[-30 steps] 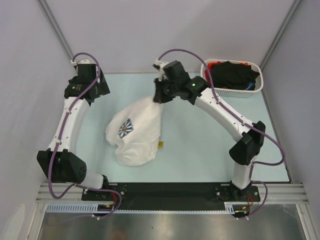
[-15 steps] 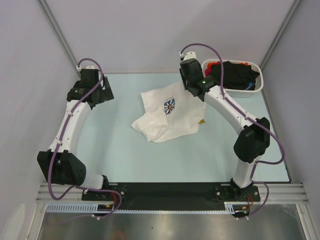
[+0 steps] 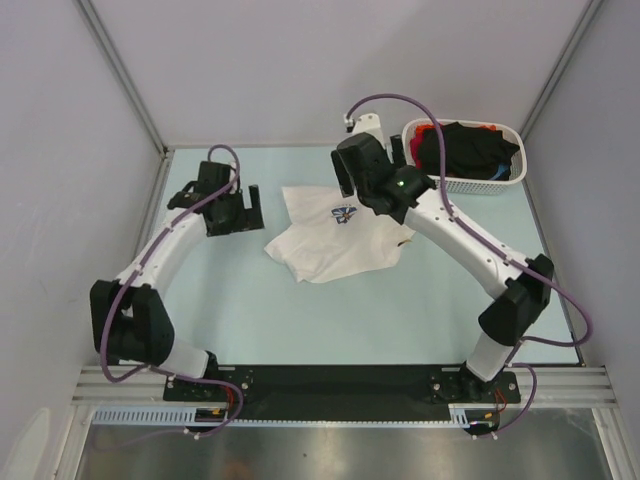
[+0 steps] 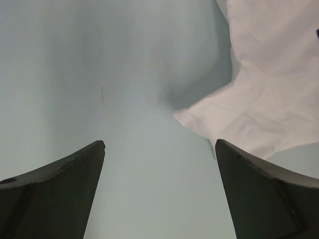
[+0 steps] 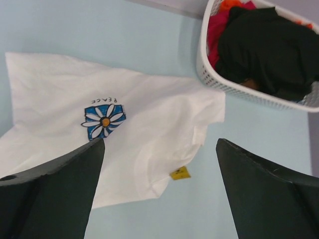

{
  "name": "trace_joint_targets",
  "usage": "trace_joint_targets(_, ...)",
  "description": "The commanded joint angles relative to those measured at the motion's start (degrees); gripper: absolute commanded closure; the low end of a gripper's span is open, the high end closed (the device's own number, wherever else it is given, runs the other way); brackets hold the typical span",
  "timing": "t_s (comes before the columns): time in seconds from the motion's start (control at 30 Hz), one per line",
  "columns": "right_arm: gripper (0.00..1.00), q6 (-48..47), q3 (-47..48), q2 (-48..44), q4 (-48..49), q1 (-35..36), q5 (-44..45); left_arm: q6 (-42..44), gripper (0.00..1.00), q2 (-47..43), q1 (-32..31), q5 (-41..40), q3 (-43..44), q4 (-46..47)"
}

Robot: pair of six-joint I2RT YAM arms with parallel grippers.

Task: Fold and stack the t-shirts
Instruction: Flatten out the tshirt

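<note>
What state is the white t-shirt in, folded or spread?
Spread loosely, unfolded: the white t-shirt lies rumpled on the table, daisy print showing.

A pale blue tabletop (image 3: 300, 320) sits boxed by plain grey walls (image 3: 250, 70) under soft, even light.

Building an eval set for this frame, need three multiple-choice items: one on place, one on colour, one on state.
1. Where on the table is the basket?
A. near-left corner
B. far-right corner
C. centre

2. What colour is the square behind the daisy print on the white t-shirt?
A. blue
B. green
C. red

3. What state is the right tool in?
A. shut on cloth
B. open, holding nothing
C. shut on the basket rim

Key:
1 B: the top view shows the basket at the far right edge.
2 A: the right wrist view shows white petals on a blue square.
3 B: its fingers stand wide apart above the shirt, with nothing between them.
</note>
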Motion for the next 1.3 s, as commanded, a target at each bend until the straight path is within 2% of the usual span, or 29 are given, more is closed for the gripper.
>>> trace_joint_targets(0.0, 0.0, 13.1, -1.7, -5.2, -9.7, 0.9, -2.5, 1.3, 0.0, 4.5, -2.7, 6.6, -2.7, 2.7)
trace_joint_targets(0.17, 0.0, 17.2, -5.3, -7.5, -10.8, 1.6, -4.6, 1.3, 0.0, 9.1, -2.9, 8.0, -4.8, 5.2)
trace_joint_targets(0.47, 0.0, 13.2, -3.4, -8.3, -9.1, -0.8, -7.6, 1.4, 0.0, 19.4, -4.3, 12.3, -0.5, 9.3)
trace_joint_targets(0.53, 0.0, 12.8, -3.4, -8.8, -9.0, -1.4, -8.4, 1.1, 0.05, 21.9, -5.7, 12.4, 2.0, 9.3)
trace_joint_targets(0.63, 0.0, 12.4, -4.0, -10.6, -9.0, -2.2, -9.1, -0.3, 0.5, 24.9, -7.3, 12.5, 4.7, 9.1)
trace_joint_targets(0.67, 0.0, 12.4, -4.9, -11.5, -8.8, -2.8, -9.8, -0.6, 0.7, 25.1, -7.7, 12.4, 5.3, 8.9)
trace_joint_targets(0.7, 0.0, 12.9, -5.7, -12.0, -8.7, -3.1, -10.1, -0.9, 1.0, 25.4, -8.0, 11.8, 6.7, 8.4)
trace_joint_targets(0.8, 0.01, 12.9, -8.5, -14.1, -7.2, -3.6, -12.0, -2.1, 1.0, 23.6, -8.9, 9.6, 8.2, 6.4)
trace_joint_targets(1.0, 0.02, 12.2, -11.4, -15.3, -4.1, -5.1, -15.0, -7.0, 1.0, 4.2, -9.1, 0.1, 3.8, 6.3)
trace_joint_targets(1.17, 0.02, 10.7, -12.2, -14.4, -1.1, -7.5, -19.1, -12.4, 1.0, -15.8, -9.3, -13.6, 0.3, 4.9)
trace_joint_targets(1.23, 0.02, 10.1, -12.3, -13.6, 0.5, -8.2, -20.9, -13.4, 1.0, -20.6, -9.3, -19.3, 0.6, 1.6)
trace_joint_targets(1.27, 0.02, 9.8, -12.3, -13.3, 0.9, -8.4, -21.5, -13.2, 1.0, -23.7, -9.3, -25.0, 1.5, 0.0)
